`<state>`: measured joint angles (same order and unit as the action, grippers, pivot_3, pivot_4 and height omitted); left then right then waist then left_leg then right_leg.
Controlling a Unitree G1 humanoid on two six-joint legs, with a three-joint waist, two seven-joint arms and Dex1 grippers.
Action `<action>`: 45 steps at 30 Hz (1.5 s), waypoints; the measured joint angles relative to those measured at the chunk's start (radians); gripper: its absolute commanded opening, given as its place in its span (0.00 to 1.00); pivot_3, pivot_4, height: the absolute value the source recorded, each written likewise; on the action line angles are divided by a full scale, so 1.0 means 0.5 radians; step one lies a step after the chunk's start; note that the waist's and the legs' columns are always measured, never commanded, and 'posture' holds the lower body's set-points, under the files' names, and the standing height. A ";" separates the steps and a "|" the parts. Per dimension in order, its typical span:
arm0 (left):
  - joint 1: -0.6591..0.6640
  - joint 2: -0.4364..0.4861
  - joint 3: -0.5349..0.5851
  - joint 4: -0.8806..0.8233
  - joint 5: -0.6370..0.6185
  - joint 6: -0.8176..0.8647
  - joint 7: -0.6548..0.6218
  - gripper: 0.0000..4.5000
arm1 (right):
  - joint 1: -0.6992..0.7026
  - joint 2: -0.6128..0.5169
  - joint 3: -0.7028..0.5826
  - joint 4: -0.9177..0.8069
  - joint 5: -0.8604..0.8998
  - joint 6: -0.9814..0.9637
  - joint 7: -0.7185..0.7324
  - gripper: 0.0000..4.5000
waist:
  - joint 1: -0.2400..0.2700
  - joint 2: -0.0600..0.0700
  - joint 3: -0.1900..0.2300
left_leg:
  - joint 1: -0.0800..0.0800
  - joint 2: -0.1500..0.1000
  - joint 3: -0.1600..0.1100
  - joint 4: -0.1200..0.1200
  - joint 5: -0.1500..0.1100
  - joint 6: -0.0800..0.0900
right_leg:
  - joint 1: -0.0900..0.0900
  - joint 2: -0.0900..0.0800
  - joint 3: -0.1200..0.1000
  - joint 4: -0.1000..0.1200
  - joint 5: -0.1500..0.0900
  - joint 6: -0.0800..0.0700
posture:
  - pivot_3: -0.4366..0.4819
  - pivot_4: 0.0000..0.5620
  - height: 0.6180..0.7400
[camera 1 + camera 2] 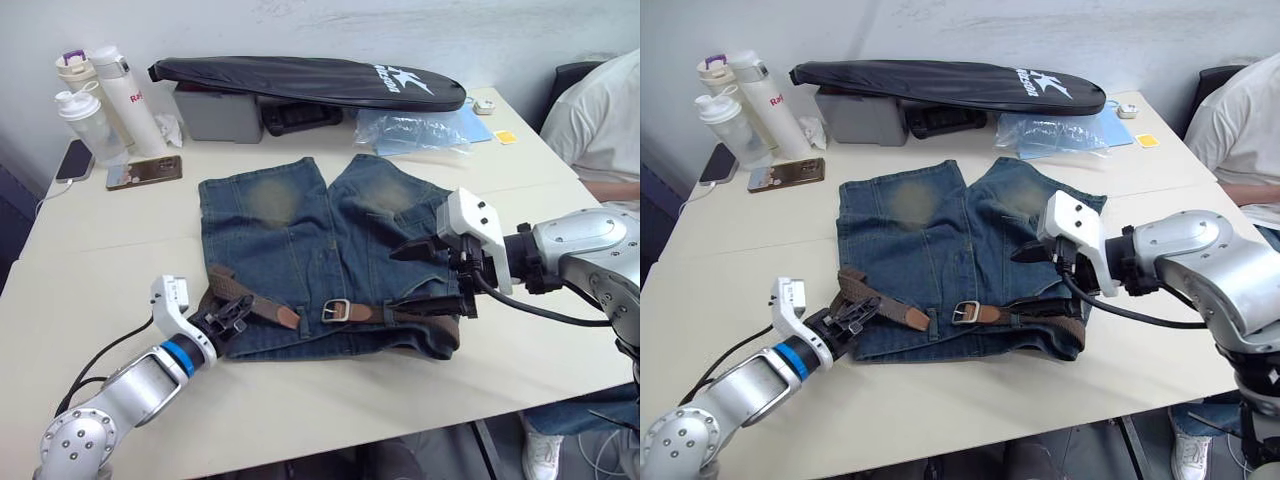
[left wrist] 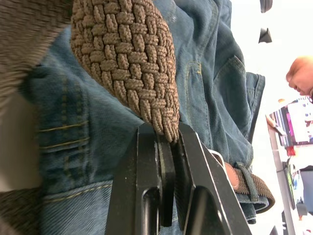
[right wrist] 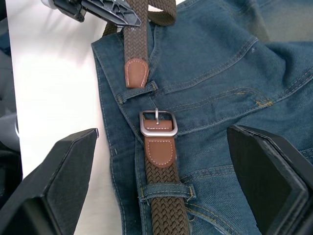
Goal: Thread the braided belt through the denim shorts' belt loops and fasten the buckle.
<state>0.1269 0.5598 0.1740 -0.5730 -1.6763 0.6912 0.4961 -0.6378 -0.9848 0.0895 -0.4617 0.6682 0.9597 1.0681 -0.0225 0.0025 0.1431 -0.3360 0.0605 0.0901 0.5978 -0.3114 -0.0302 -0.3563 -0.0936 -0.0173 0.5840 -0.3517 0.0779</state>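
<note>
We see the denim shorts [image 1: 320, 265] lying flat on the pale surface [image 1: 120, 240], faded blue cloth with yellowish worn patches on both legs and stitched seams. Along their waistband runs the braided belt [image 3: 164, 205], a dark brown woven strap with smooth tan leather end pieces. Its silver rectangular buckle [image 3: 157, 122], a metal frame with a prong, lies near the middle of the waistband; the belt passes under a narrow denim belt loop [image 3: 166, 191] just beside it. The tapered leather tip [image 3: 137, 72] lies a little apart from the buckle, unfastened.

Our left end effector [image 2: 166, 142] has its two black fingers pinched tight on the woven strap at the left end of the waistband, where the belt bends in a fold. Our right end effector [image 3: 161, 161] hovers above the shorts near the buckle, its fingers spread wide and holding nothing
</note>
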 measured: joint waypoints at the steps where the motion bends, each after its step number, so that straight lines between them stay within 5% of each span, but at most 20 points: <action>1: -0.013 -0.009 -0.013 0.000 0.022 -0.002 0.007 0.00 | 0.017 0.002 0.000 -0.001 -0.001 0.000 -0.008 0.99 | 0.000 0.000 0.000 | 0.000 0.000 0.001 0.000 0.000 0.000 | 0.000 0.000 0.000 0.000 0.000 0.001 | 0.48 0.27 1.00; 14: -0.001 -0.050 -0.075 0.001 0.038 -0.003 0.184 0.00 | 0.043 0.004 0.000 -0.012 -0.015 -0.005 -0.040 0.99 | 0.020 -0.001 0.000 | 0.000 0.000 0.000 0.004 0.000 0.000 | 0.001 0.001 0.000 0.001 0.001 0.002 | 0.48 0.27 1.00; 27: 0.006 -0.285 -0.236 0.168 -0.073 -0.029 0.376 0.00 | 0.065 -0.044 -0.028 -0.022 -0.034 0.017 -0.038 0.99 | 0.044 -0.001 0.001 | -0.002 0.000 0.000 0.012 -0.001 0.002 | 0.002 0.001 0.000 0.002 0.001 0.001 | 0.48 0.27 1.00; 45: -0.321 -0.312 -0.461 0.370 -0.240 0.106 0.464 0.00 | 0.019 -0.037 -0.020 -0.022 -0.039 0.045 -0.031 0.99 | 0.059 -0.001 0.001 | -0.005 -0.006 -0.002 0.022 -0.002 0.004 | 0.005 0.000 0.001 0.002 0.001 0.003 | 0.48 0.27 1.00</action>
<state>-0.0336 0.4040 -0.0562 -0.3882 -1.7960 0.7445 0.7282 -0.6285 -1.0032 0.0794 -0.4725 0.6487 0.9821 1.0528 0.0071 0.0021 0.1438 -0.3387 0.0576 0.0890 0.6088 -0.3123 -0.0282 -0.3538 -0.0938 -0.0170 0.5850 -0.3510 0.0792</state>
